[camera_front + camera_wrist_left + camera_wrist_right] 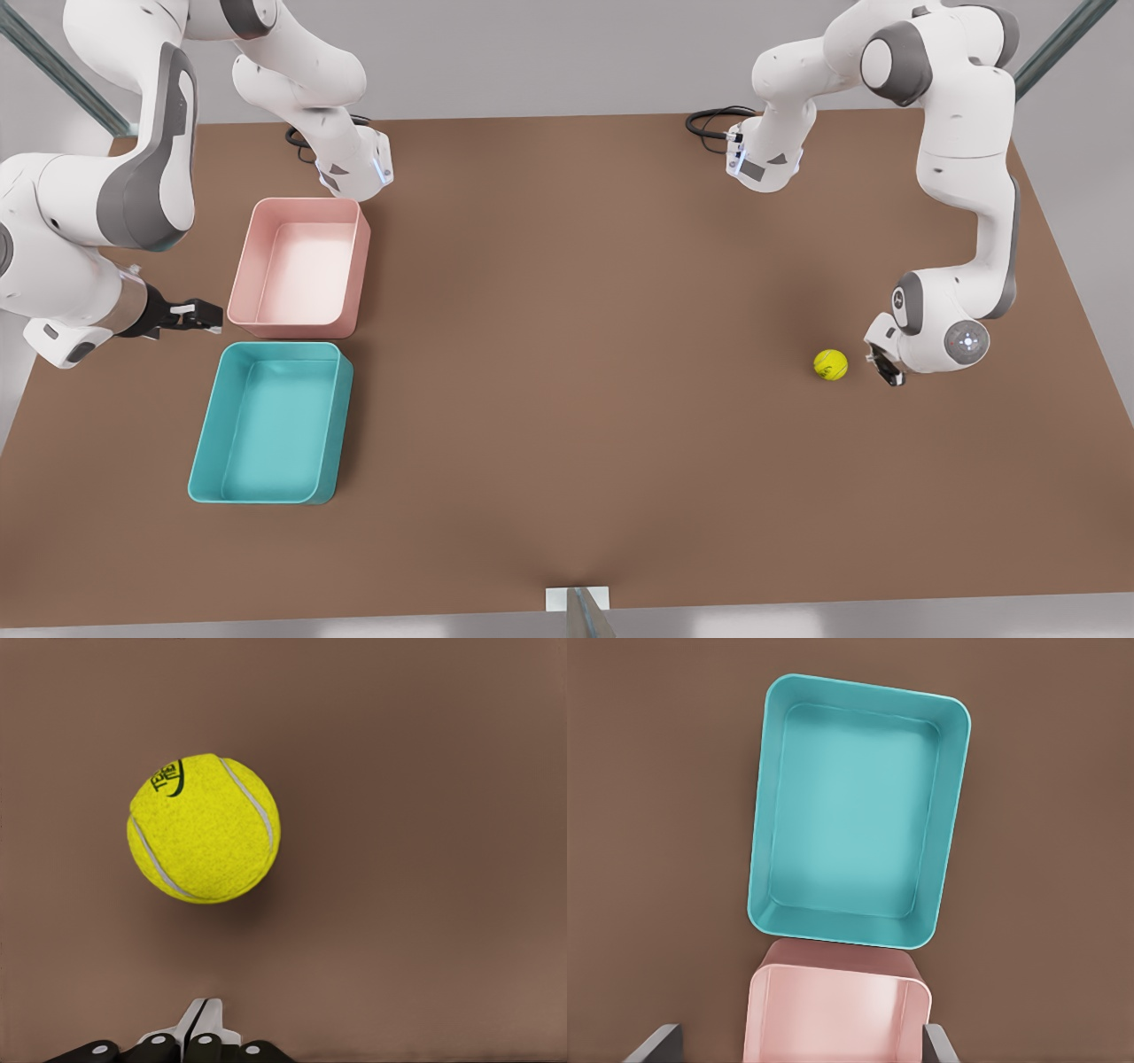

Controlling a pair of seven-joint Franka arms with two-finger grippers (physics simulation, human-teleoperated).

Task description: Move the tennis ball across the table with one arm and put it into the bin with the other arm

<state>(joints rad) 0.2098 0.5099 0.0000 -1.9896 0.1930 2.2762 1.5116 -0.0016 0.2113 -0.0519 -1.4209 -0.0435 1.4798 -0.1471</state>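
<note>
The yellow-green tennis ball (830, 364) rests on the brown table (576, 310) at the front view's right. My left gripper (886, 363) hovers low just right of it, a small gap away, fingers shut and holding nothing. In the left wrist view the ball (204, 827) lies free ahead of the closed fingertips (202, 1017). My right gripper (202, 315) waits at the front view's left, open, beside the two bins. A teal bin (279, 347) stands nearer the front edge, with a pink bin (306, 204) behind it. Both bins are empty.
In the right wrist view the teal bin (757, 859) and the pink bin (757, 1010) lie below, between the spread fingers (656, 1041). Black cables (709, 122) coil by the arm bases at the table's far edge. Bare tabletop stretches between the ball and the bins.
</note>
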